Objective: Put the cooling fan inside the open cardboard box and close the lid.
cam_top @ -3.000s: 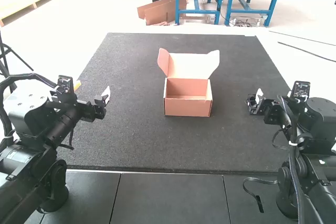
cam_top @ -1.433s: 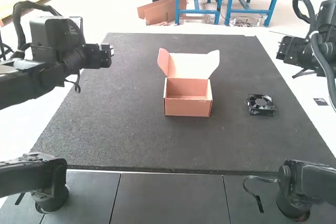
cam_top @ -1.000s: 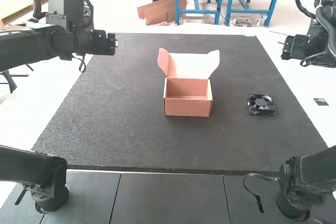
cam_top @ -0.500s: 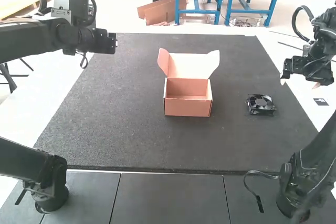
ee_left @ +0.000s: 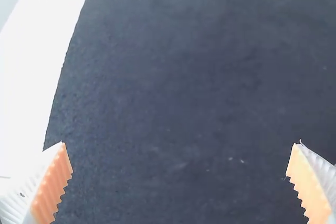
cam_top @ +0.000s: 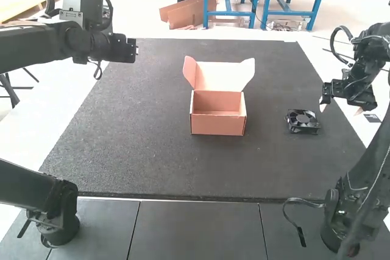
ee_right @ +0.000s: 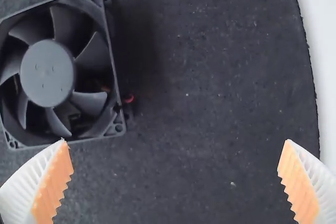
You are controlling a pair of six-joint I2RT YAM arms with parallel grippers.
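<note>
As it gapes, right end effector (ee_right: 170, 182) hangs near the fan (ee_right: 58, 69).

Our left gripper (cam_top: 130, 50) hovers left of the box (cam_top: 218, 112), our right gripper (cam_top: 325, 95) right of it, both with jaws spread wide.

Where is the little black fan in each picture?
High view: the fan lies on the black mat, right of the cardboard box.
Left wrist view: not in it.
Right wrist view: flat on the mat, close by one of the orange-padded fingers.
Shared landmark: the black mat.
</note>
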